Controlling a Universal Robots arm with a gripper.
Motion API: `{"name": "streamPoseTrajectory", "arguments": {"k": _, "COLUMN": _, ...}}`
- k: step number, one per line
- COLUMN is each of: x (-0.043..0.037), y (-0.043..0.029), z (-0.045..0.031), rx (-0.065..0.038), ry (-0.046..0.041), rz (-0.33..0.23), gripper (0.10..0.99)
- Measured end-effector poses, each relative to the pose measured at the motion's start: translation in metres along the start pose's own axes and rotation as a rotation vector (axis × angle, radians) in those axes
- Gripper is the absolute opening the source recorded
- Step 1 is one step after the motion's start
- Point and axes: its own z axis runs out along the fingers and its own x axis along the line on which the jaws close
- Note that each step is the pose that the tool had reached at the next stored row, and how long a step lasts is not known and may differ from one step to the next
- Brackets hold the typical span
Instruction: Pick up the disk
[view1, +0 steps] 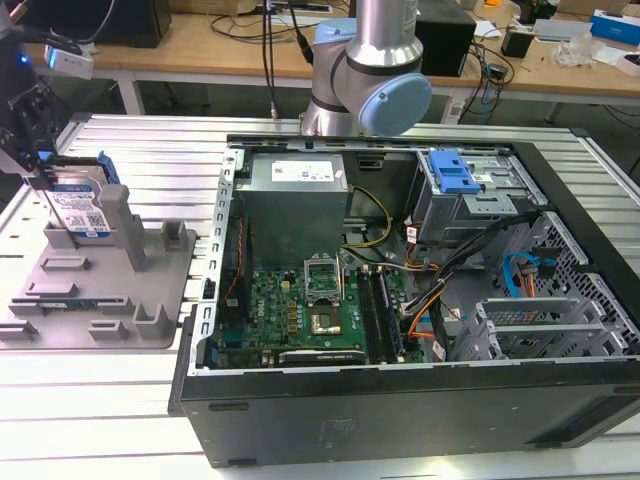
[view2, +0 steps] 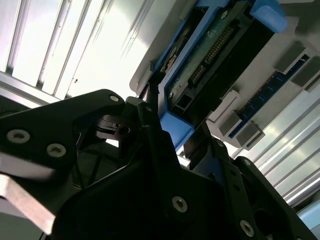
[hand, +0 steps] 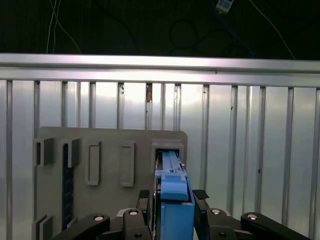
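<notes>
Jaws of the gripper (hand: 173, 199) pinch the disk (view1: 82, 208), upright in the grey fixture tray (view1: 150, 295) near the tabletop (view1: 120, 420) edge at the exterior view's left. The grasp looks made, the lift not begun; freeing it calls for a straight upward pull clear of the posts (view1: 172, 238).

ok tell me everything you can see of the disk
The disk is a flat silver-grey metal box with a white-and-blue label on its face and blue plastic rails along its edges. It stands upright on edge on the grey tray, beside a post, at the exterior view's left. The second wrist view shows a row of connector pins. The claw is shut on it, one finger against each side.
</notes>
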Motion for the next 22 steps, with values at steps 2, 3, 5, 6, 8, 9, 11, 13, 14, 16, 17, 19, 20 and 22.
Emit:
{"name": "streamPoseTrajectory", "arguments": {"k": 2, "x": 0.0008, "y": -0.0006, "z": 0.0001, "rx": 0.000, "ry": -0.0022, "rz": 0.000, "gripper": 0.455}}
{"name": "streamPoseTrajectory", "arguments": {"k": 3, "x": 0.0008, "y": -0.0009, "z": 0.0001, "rx": -0.001, "ry": -0.0030, "rz": 0.001, "gripper": 0.455}}
{"name": "streamPoseTrajectory", "arguments": {"k": 5, "x": 0.0009, "y": -0.0018, "z": 0.0005, "rx": -0.001, "ry": -0.0053, "rz": 0.003, "gripper": 0.455}}
{"name": "streamPoseTrajectory", "arguments": {"k": 6, "x": 0.0009, "y": -0.0018, "z": 0.0006, "rx": -0.002, "ry": -0.0055, "rz": 0.004, "gripper": 0.455}}
{"name": "streamPoseTrajectory", "arguments": {"k": 8, "x": 0.0009, "y": -0.0018, "z": 0.0009, "rx": -0.003, "ry": -0.0056, "rz": 0.008, "gripper": 0.455}}
{"name": "streamPoseTrajectory", "arguments": {"k": 9, "x": 0.0009, "y": -0.0018, "z": 0.0010, "rx": -0.003, "ry": -0.0056, "rz": 0.010, "gripper": 0.455}}
{"name": "streamPoseTrajectory", "arguments": {"k": 11, "x": 0.0009, "y": -0.0019, "z": 0.0011, "rx": -0.003, "ry": -0.0056, "rz": 0.014, "gripper": 0.455}}
{"name": "streamPoseTrajectory", "arguments": {"k": 13, "x": 0.0009, "y": -0.0019, "z": 0.0011, "rx": -0.003, "ry": -0.0056, "rz": 0.020, "gripper": 0.455}}
{"name": "streamPoseTrajectory", "arguments": {"k": 14, "x": 0.0007, "y": -0.0019, "z": 0.0012, "rx": -0.003, "ry": -0.0056, "rz": 0.025, "gripper": 0.455}}
{"name": "streamPoseTrajectory", "arguments": {"k": 16, "x": 0.0006, "y": -0.0019, "z": 0.0011, "rx": -0.003, "ry": -0.0055, "rz": 0.028, "gripper": 0.455}}
{"name": "streamPoseTrajectory", "arguments": {"k": 17, "x": 0.0006, "y": -0.0019, "z": 0.0011, "rx": -0.003, "ry": -0.0055, "rz": 0.028, "gripper": 0.455}}
{"name": "streamPoseTrajectory", "arguments": {"k": 19, "x": 0.0006, "y": -0.0019, "z": 0.0011, "rx": -0.003, "ry": -0.0055, "rz": 0.028, "gripper": 0.455}}
{"name": "streamPoseTrajectory", "arguments": {"k": 20, "x": 0.0006, "y": -0.0019, "z": 0.0011, "rx": -0.003, "ry": -0.0055, "rz": 0.028, "gripper": 0.455}}
{"name": "streamPoseTrajectory", "arguments": {"k": 22, "x": 0.0006, "y": -0.0019, "z": 0.0011, "rx": -0.003, "ry": -0.0055, "rz": 0.029, "gripper": 0.455}}
